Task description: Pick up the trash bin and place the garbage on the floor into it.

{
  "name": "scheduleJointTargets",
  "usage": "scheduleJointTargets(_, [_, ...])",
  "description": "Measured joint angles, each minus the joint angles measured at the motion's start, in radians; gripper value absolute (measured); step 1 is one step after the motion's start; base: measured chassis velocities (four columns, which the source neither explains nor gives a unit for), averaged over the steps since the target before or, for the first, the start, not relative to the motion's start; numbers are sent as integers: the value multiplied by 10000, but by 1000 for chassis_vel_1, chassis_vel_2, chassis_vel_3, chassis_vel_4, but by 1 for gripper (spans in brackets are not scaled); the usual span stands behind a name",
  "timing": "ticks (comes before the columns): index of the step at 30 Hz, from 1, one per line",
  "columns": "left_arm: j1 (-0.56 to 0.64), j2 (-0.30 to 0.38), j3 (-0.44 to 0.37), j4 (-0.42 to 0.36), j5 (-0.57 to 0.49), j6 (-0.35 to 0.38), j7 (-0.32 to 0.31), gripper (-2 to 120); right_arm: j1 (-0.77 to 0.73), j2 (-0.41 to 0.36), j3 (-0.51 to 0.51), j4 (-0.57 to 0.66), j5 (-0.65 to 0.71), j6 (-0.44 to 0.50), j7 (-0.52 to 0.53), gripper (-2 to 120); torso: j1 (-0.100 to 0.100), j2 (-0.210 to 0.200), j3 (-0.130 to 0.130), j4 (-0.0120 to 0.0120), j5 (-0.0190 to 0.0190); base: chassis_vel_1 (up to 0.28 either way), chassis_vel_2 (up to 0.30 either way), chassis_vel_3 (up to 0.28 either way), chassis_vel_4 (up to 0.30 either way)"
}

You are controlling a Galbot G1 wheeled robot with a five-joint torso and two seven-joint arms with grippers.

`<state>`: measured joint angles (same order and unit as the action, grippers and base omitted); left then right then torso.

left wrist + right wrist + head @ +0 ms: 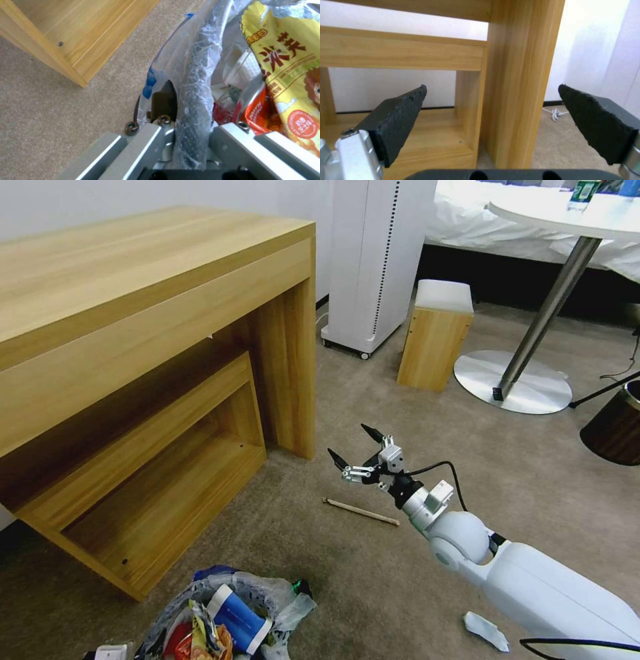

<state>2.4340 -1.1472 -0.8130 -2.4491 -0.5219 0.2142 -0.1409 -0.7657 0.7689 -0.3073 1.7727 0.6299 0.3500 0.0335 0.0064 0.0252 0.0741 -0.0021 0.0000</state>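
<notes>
The trash bin, lined with a crinkly whitish bag, sits at the bottom left of the head view and holds garbage: a blue-white carton and red and orange wrappers. My left gripper is shut on the bin's dark rim, one finger outside the bag; a yellow wrapper and an orange wrapper lie inside. My right gripper hangs open above the beige carpet, just past a thin wooden stick, its fingers facing the desk leg. A crumpled white paper lies by the right arm.
A wooden desk with a low shelf stands at the left. Behind are a white appliance, a wooden stool and a round table's metal base. A brown wood-look bin stands at the right edge.
</notes>
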Motion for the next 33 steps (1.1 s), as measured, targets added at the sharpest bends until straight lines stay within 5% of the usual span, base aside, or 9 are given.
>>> scheduleJointTargets(14, [-60,411,-106,4,-308,10,58,0,-93,25,466,-254,-321,-48,830,100,0,1,0,0,1,0,0,0,0])
scheduleJointTargets(33, [-309,962,87,307,-661,69,-255,0,-470,299,1058,-641,-397,476,614,100,0,0,0,-1,1,0,0,0,0])
